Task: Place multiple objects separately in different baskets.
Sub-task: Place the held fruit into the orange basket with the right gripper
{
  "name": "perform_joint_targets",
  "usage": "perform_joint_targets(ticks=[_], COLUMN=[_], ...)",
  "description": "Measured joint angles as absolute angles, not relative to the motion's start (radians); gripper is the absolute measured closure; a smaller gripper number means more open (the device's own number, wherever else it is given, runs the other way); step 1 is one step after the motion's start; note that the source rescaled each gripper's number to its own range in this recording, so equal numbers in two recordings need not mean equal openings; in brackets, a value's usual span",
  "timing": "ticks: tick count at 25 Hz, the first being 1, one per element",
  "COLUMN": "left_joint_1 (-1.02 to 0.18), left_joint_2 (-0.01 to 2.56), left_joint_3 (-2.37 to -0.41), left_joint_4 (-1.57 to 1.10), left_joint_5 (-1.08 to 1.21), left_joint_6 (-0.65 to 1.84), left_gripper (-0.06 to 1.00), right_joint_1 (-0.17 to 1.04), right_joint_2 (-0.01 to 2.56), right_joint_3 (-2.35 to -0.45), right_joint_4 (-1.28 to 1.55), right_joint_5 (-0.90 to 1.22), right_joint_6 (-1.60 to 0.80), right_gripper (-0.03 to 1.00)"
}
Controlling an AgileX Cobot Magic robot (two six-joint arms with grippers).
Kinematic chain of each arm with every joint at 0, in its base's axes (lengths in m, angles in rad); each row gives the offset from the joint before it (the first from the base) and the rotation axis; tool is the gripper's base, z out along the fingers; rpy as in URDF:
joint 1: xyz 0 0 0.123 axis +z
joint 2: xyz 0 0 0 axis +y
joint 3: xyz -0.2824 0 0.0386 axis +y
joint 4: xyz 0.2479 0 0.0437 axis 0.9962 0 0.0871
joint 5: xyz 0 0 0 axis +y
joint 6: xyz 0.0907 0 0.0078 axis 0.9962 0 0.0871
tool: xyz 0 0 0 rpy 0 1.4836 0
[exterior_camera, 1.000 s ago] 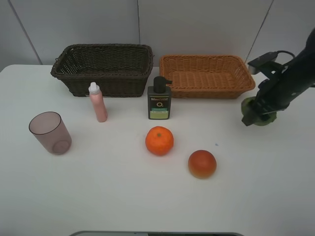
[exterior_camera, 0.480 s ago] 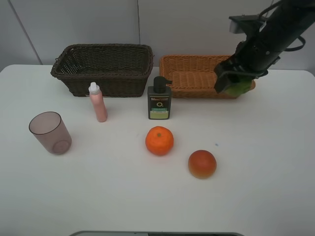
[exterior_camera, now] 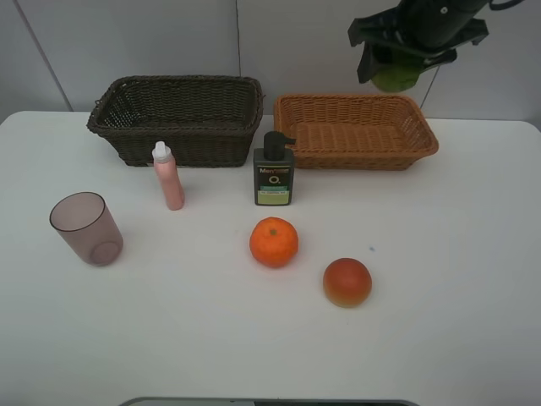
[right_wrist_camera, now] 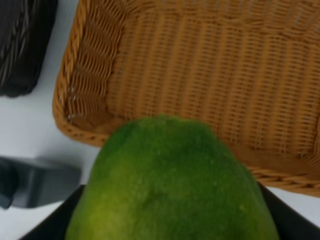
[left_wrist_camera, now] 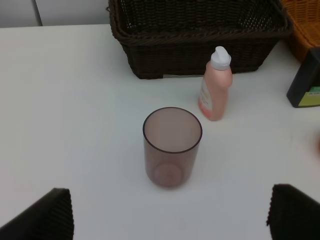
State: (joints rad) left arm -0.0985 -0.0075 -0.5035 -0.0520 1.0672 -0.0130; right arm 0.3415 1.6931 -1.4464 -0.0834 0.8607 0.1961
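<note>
right, left to right: the left gripper (left_wrist_camera: 170, 216) is held wide open and empty above the white table (exterior_camera: 439, 254), pointed down at the translucent pink cup (exterior_camera: 84, 228), which is stood upright near the table's left side. nothing is seen inside the dark brown basket (exterior_camera: 177, 142) at the back; the slim pink bottle (exterior_camera: 167, 179) is stood just in front of it, and the dark green pump bottle (exterior_camera: 273, 176) is placed near the gap between the two baskets. the orange (exterior_camera: 274, 242) and the red-yellow fruit (exterior_camera: 347, 282) are found nearer the front, apart from each other. the orange-tan basket (exterior_camera: 363, 157) is seen empty too. the green fruit (exterior_camera: 397, 80) is clamped in the right gripper (exterior_camera: 396, 66), held high above that basket's right half. the right arm is reached in from the upper right, wrist tipped downward. for a clean drop, the fruit should be centred over the basket floor and lowered close to the weave before the jaws are parted, so it is not bounced or rolled out.
</note>
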Motion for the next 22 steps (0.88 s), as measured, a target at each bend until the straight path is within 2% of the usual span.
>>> perform_joint_targets(ticks=[12, 22], left_joint_1=[-0.099, -0.099], left_joint_2=[-0.008, -0.008], left_joint_3=[-0.504, -0.504], left_joint_4=[-0.052, -0.052], left_joint_5=[1.067, 1.067], left_joint_6=[-0.013, -0.013], left_gripper=[-0.06, -0.06], right_joint_1=[0.365, 0.292], right_joint_2=[1.914, 2.080], right_joint_3=[-1.568, -1.644], right_joint_4=[-0.136, -0.144], right_joint_5=[0.760, 0.704], right_joint_6=[0.247, 0.248], right_gripper=[0.62, 0.62])
